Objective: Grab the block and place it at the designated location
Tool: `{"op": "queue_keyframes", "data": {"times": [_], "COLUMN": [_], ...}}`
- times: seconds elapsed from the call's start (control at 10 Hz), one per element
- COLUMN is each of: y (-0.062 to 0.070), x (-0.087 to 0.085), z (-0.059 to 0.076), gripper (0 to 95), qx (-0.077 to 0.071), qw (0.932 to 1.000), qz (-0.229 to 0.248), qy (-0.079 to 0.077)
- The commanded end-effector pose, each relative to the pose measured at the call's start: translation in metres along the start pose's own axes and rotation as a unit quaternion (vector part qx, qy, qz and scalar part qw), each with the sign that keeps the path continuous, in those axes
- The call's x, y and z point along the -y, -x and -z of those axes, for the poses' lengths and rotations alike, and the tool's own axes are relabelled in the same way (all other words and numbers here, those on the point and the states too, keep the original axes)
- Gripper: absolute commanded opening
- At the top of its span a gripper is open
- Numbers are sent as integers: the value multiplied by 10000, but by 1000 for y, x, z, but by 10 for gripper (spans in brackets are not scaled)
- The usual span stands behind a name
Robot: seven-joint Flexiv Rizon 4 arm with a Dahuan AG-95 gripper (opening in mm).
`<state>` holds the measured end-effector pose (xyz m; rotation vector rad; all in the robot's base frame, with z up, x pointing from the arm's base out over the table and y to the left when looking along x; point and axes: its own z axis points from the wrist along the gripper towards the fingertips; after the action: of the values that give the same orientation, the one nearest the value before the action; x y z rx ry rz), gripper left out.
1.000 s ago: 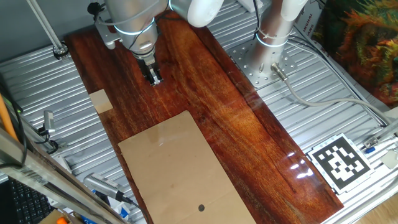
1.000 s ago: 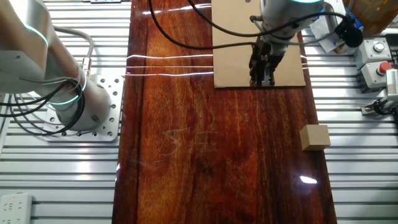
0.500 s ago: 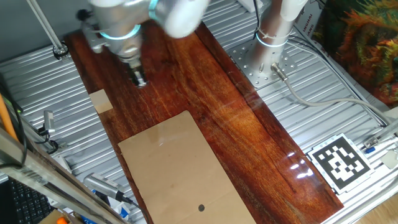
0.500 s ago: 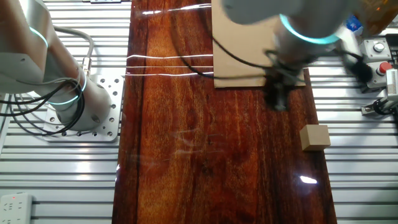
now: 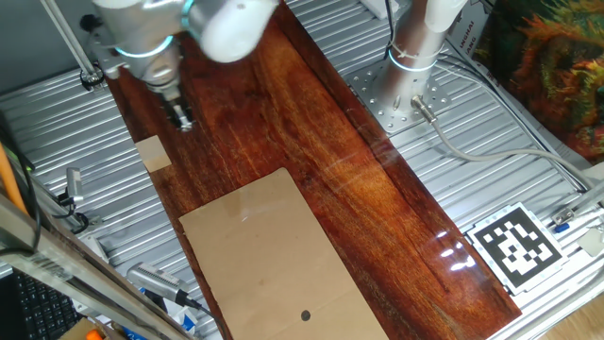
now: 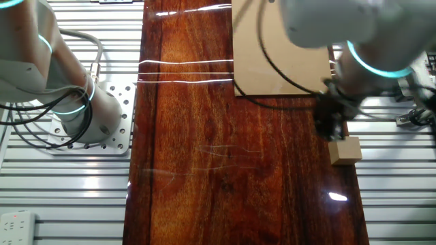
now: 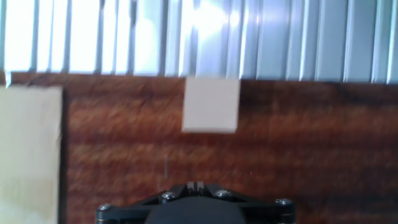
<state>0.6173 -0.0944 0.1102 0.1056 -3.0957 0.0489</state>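
My claw hovers near the block, empty; its opening cannot be told. Grasping and placing on the dot remain.

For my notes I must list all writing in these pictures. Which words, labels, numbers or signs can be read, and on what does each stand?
No words or numbers can be read.
Black-and-white square tag on the metal table: a coded pattern only, no letters.
Black dot on the cardboard sheet: a plain mark.
Box behind the arm's base: print too small to read.
Block: plain faces.
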Motion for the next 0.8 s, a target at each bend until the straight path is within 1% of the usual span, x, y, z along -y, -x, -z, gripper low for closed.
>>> {"op": "queue_keyframes", "data": {"times": [0.1, 0.3, 0.7, 0.8], "y": [17, 35, 62, 66], "x": [10, 19, 18, 17], "z": [-3, -6, -20, -22], "gripper": [0, 0, 0, 0], "qx": [5, 15, 19, 19], "qw": [10000, 10000, 10000, 10000], "qz": [9, 13, -32, -46], "qy": [37, 59, 57, 61]}}
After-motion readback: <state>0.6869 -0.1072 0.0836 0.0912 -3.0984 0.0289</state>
